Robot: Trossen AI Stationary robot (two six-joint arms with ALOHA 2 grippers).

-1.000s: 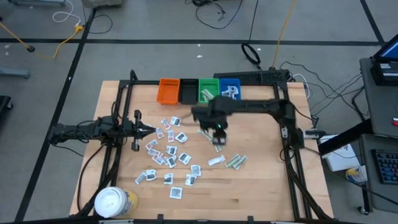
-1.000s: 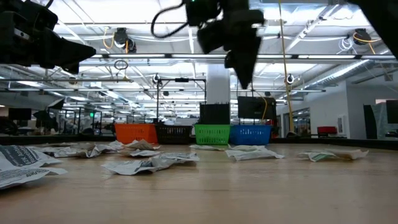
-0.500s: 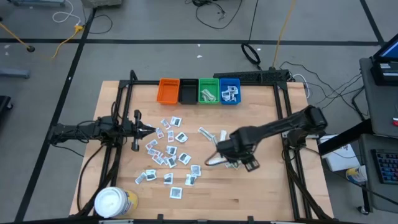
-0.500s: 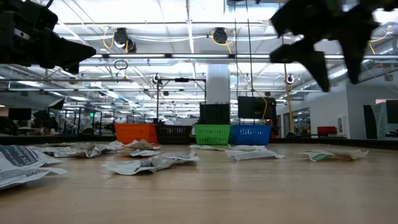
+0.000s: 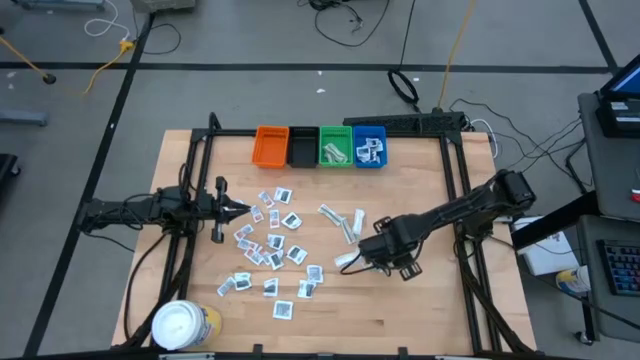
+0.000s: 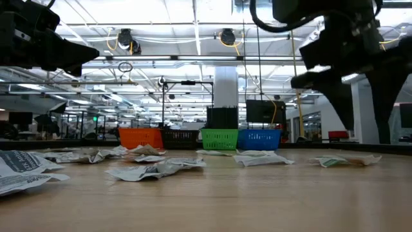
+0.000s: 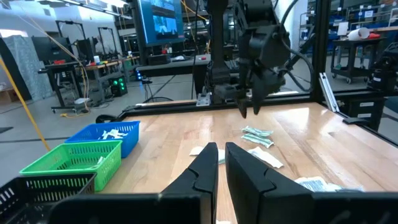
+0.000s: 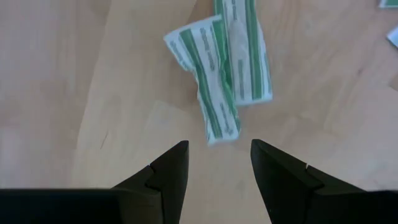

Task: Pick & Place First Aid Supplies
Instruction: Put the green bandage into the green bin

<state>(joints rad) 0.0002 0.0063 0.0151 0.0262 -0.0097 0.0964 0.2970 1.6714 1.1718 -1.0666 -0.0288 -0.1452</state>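
- Since the earlier frame, the dark right gripper (image 5: 376,262) has swung from near the bins to the near right part of the light wooden table (image 5: 440,320), low over the packets there.
- Nearest the front edge stands the yellow round tub with a white lid (image 5: 183,325), at the left corner.
- Right gripper's fingers (image 8: 166,168) are spread apart and hold nothing; just ahead of them lie two overlapping green-striped white strip wrappers (image 8: 229,68), flat on the wood.
- Scattered white squarish sachets with dark print (image 5: 272,245) cover the table's middle left, with more pale strip wrappers (image 5: 342,222) near the centre.
- Dark left gripper (image 5: 244,208) hovers at the left edge of that scatter, its fingers (image 7: 202,168) pressed almost together on nothing.
- Along the far edge stand four small plastic bins in a row: orange (image 5: 270,146), black (image 5: 303,148), green (image 5: 336,147) and blue (image 5: 369,146); the green and blue ones already hold a few packets.
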